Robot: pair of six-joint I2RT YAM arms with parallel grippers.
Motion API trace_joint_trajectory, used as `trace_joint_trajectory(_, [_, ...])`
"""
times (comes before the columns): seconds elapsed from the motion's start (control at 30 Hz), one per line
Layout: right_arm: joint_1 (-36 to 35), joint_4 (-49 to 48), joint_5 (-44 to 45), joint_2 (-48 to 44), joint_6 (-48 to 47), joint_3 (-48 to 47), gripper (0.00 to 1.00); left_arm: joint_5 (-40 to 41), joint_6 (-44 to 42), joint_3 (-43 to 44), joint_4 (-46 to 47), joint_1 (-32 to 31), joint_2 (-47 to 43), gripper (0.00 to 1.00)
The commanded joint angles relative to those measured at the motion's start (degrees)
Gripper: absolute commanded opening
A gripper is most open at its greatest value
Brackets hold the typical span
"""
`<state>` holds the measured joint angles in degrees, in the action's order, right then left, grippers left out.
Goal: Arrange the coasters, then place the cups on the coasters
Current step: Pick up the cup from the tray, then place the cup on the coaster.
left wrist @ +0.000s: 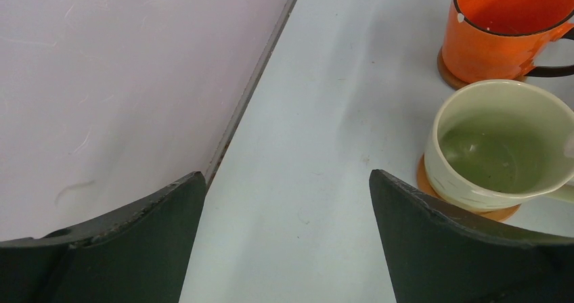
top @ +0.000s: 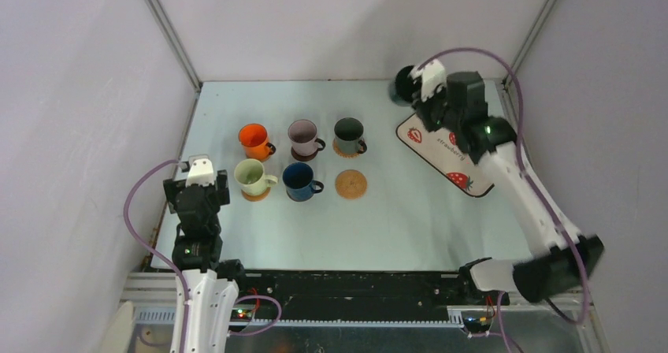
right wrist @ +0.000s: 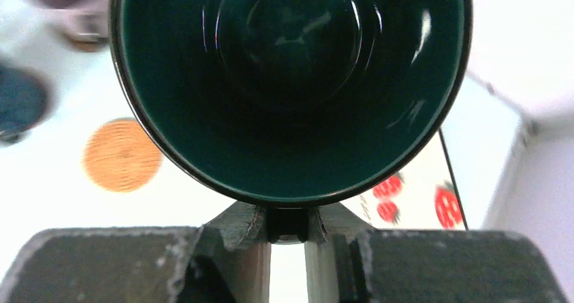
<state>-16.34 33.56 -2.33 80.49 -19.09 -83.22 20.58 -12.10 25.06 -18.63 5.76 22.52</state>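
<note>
Pale table: the right gripper is clamped on a dark green cup by its handle, at the tray's far-left corner. Left of the tray lies a bare coaster; farther left stand five cups. Farthest from the tray, the left gripper hangs with jaws apart beside the pale green cup.

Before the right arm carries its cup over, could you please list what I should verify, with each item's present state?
1. Right hand shut on the held dark green cup by its handle: ok.
2. Bare tan coaster uncovered, ready for a cup: ok.
3. Left hand open, apart from the pale green cup: ok.
4. Navy cup seated on a coaster: cannot tell, none shows beneath it.
5. Held cup lifted off the table: cannot tell.
</note>
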Motion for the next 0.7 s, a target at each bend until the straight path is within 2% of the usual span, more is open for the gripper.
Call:
trace_joint_trajectory(0.0, [-10.5,-3.8,-5.8,-10.3,-3.8,8.6,0.00,-0.5,0.0,1.4,0.1,0.2,-0.9,0.98])
trace_joint_trajectory(0.13, [-16.9,-5.1,-8.4,-13.6,-6.7,15.8,0.00,-0.7,0.0,1.2,0.2,0.3,-1.1,0.98])
trace_joint_trajectory(0.27, [-18.9,-6.4,-12.6,-12.8,-9.3,22.4,0.00,1.2,0.0,1.3,0.3,0.3,-0.5,0.98])
trace_joint_trajectory(0.47, [-22.5,-6.5,-13.2,-8.2,-11.1,24.1,0.00,1.7,-0.1,1.2,0.3,0.3,-0.9,0.98])
trace_joint_trajectory(0.67, [-25.9,-11.0,-11.4,-4.1,-9.6,26.5,0.00,1.6,-0.5,0.9,1.2,0.3,-0.2,0.99])
